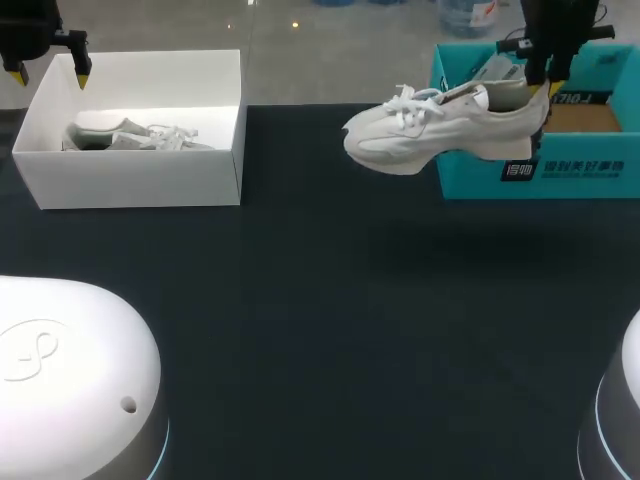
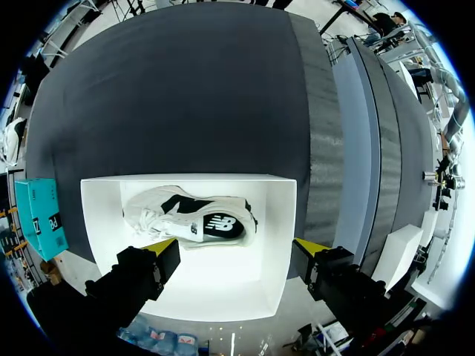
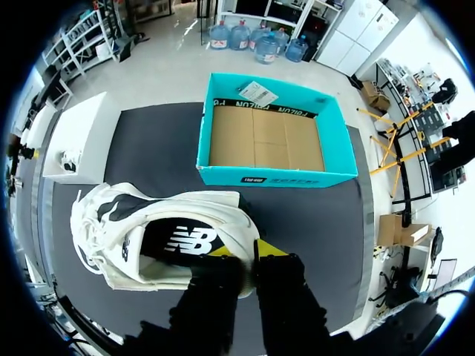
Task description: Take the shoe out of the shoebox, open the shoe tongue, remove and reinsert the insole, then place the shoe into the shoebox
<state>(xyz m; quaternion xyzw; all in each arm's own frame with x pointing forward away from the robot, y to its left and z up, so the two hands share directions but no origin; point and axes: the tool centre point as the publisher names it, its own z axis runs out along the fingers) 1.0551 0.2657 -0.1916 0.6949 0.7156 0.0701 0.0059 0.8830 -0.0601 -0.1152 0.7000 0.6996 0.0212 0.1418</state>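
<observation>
A dark table [image 1: 320, 300] carries a white cardboard box [image 1: 130, 185] at upper left of the frame and a teal cardboard shoebox [image 1: 530, 170] at upper right. Before the teal box hangs a pale lace-up sneaker [image 1: 430, 135], likely light and soft-walled. It is best held at its stiffer heel collar, where the right end effector [image 1: 545, 85], pointing down, is clenched. The left end effector [image 1: 50, 75] hovers released over the white box.
</observation>
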